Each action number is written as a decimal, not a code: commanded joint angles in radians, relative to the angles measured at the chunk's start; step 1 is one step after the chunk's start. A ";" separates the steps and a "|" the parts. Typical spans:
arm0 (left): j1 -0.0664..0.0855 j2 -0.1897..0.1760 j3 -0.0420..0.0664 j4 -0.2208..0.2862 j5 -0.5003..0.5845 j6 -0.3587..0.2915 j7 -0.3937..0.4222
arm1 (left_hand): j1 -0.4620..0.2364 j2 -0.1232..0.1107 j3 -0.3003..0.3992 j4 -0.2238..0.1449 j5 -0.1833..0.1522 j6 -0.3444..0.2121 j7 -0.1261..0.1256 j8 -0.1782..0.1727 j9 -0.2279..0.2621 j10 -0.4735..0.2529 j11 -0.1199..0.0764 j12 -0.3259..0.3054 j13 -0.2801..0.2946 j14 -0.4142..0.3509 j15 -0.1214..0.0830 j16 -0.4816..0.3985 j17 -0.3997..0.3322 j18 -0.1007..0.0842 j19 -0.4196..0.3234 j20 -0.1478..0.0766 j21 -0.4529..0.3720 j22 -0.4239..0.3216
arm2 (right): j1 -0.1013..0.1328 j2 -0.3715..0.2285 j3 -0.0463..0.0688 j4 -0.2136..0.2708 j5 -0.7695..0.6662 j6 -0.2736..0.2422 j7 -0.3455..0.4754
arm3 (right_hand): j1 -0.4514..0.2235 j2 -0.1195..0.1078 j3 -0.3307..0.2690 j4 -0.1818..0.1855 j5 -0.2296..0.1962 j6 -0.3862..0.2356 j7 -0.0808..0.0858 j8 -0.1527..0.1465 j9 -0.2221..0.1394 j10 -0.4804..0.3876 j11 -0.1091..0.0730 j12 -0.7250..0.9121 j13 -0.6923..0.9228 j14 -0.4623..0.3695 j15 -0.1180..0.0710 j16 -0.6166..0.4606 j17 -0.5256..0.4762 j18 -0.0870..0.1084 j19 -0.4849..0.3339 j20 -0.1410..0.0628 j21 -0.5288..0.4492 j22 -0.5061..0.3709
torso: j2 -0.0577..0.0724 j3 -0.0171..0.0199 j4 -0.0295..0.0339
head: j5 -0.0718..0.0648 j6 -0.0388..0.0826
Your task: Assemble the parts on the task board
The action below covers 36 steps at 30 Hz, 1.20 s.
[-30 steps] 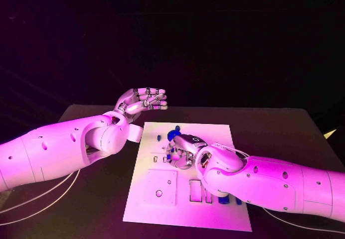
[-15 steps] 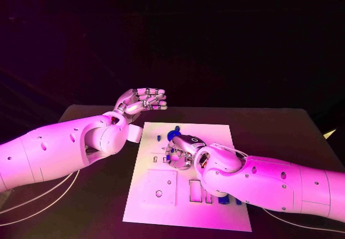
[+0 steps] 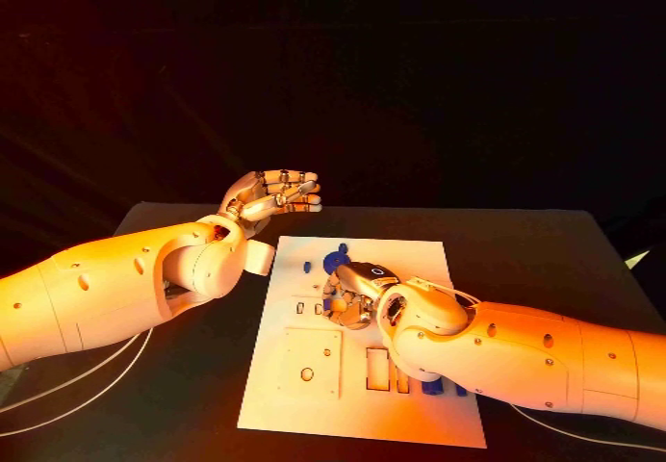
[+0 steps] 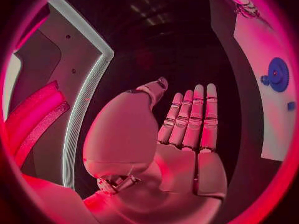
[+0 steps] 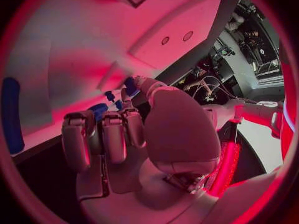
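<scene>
The white task board point(image 3: 417, 260) lies in the middle of the table. A blue gear point(image 3: 335, 258) stands near its far edge, and it appears again as the blue gear point(image 4: 277, 74) in the left wrist view. My right hand point(image 3: 357, 291) is low over the board's middle, fingers curled down. In the right wrist view the right hand point(image 5: 118, 134) pinches a small blue part point(image 5: 131, 83) between thumb and finger, close to the board point(image 5: 74, 45). More small blue pieces point(image 5: 99, 109) sit by its fingertips. My left hand point(image 3: 272, 197) is raised beyond the board's far left corner, holding nothing.
Several blue parts point(image 3: 433, 386) lie at the board's near right, beside my right forearm. A raised square plate point(image 3: 311, 361) and slots point(image 3: 377, 369) occupy the near half of the board. A long blue strip point(image 5: 11, 114) lies on the board. Black table point(image 3: 541, 260) surrounds the board.
My right hand has edged slightly toward the near side over the board's middle. The left hand has stayed still.
</scene>
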<state>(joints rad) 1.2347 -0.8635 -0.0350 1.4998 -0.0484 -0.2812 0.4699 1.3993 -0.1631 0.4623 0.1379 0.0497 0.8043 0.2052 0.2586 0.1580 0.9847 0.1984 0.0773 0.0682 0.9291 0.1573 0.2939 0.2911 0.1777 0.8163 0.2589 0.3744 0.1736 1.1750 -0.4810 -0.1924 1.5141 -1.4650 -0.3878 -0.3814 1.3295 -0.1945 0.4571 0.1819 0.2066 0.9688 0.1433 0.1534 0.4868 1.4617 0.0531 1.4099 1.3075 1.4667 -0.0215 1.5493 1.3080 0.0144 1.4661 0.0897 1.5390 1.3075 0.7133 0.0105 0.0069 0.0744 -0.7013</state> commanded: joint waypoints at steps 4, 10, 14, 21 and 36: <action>0.001 0.001 0.001 0.000 -0.004 0.009 0.006 | -0.003 0.009 0.002 -0.002 0.002 -0.009 0.057 -0.006 -0.001 0.001 0.005 -0.004 0.001 -0.008 -0.002 -0.007 0.001 0.002 -0.007 0.002 0.005 0.001 | -0.001 0.002 0.000 -0.001 -0.016 0.009 0.002 | -0.012 -0.011 0.001 -0.007 -0.001 -0.019 0.004 -0.013 -0.004 -0.007 0.009 -0.012 0.118 0.090 0.012 -0.005 0.204 -0.005 0.081 0.007 -0.003 0.242 | 0.000 0.0002 -0.0005 | 0.001 0.001; 0.000 0.001 0.001 -0.002 -0.004 0.010 0.006 | -0.003 0.009 0.002 -0.002 0.002 -0.009 0.057 -0.006 -0.001 0.001 0.005 -0.004 0.001 -0.008 -0.002 -0.007 0.001 0.002 -0.007 0.002 0.005 0.001 | -0.001 0.002 0.000 -0.001 -0.016 0.004 0.002 | -0.013 -0.013 0.000 -0.008 -0.001 -0.022 0.006 -0.015 -0.005 -0.008 0.010 -0.012 0.117 0.090 0.014 -0.004 0.205 -0.005 0.081 0.008 -0.004 0.242 | 0.000 -0.0002 0.0000 | 0.001 0.001; 0.000 0.000 0.001 -0.004 -0.004 0.009 0.006 | -0.003 0.009 0.002 -0.002 0.002 -0.009 0.057 -0.006 -0.001 0.001 0.005 -0.004 0.001 -0.008 -0.002 -0.007 0.001 0.002 -0.007 0.002 0.005 0.001 | -0.001 0.002 -0.001 -0.002 -0.016 -0.001 0.002 | -0.017 -0.018 -0.002 -0.008 -0.004 -0.025 0.007 -0.017 -0.006 -0.010 0.012 -0.015 0.116 0.090 0.015 -0.005 0.203 -0.005 0.080 0.009 -0.005 0.242 | 0.000 0.0000 0.0002 | 0.001 0.001; 0.000 -0.001 0.001 -0.002 -0.010 0.007 0.003 | -0.003 0.009 0.002 -0.002 0.002 -0.009 0.057 -0.006 -0.001 0.002 0.005 -0.004 0.001 -0.009 -0.002 -0.007 0.002 0.002 -0.009 0.003 0.006 0.001 | -0.001 0.001 -0.001 0.001 -0.018 -0.022 0.008 | -0.024 -0.051 -0.036 -0.015 -0.092 -0.067 0.018 -0.048 -0.017 -0.027 0.023 -0.035 0.100 0.090 0.026 -0.004 0.205 -0.004 0.079 0.020 -0.006 0.241 | 0.000 -0.0005 -0.0010 | 0.001 0.003; 0.001 -0.008 0.001 -0.013 -0.123 -0.077 -0.112 | -0.054 -0.017 -0.052 0.028 0.002 0.023 0.031 0.014 0.009 0.047 -0.020 0.007 0.006 0.078 -0.031 0.026 0.037 0.007 0.060 -0.023 0.058 0.019 | 0.015 -0.095 0.000 0.087 0.046 -0.237 0.158 | 0.147 -0.033 -0.444 0.115 -0.153 -0.236 0.051 -0.081 -0.097 -0.054 0.054 -0.065 0.067 0.090 0.053 -0.003 0.210 -0.003 0.077 0.047 -0.013 0.241 | -0.001 -0.0002 -0.0018 | -0.001 0.001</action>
<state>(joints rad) 1.2347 -0.8720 -0.0350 1.4862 -0.1054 -0.3118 0.4185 1.3528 -0.1805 0.4148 0.1659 0.0497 0.8228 0.2079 0.2701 0.1654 1.0273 0.1786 0.0814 0.0733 0.9980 0.1292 0.3163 0.3254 0.1777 0.8693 0.2394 0.4281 0.1911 1.1853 -0.5660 -0.1933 1.5914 -1.4652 -0.5341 -0.3253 1.4788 -0.2318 0.0080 0.2973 0.0519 0.7280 0.1868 0.0698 0.3882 1.4058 0.1076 1.3399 1.3073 1.4649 0.0270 1.5493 1.3075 0.0144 1.4645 0.1310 1.5305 1.3080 0.7128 0.0102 0.0064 0.0729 -0.6997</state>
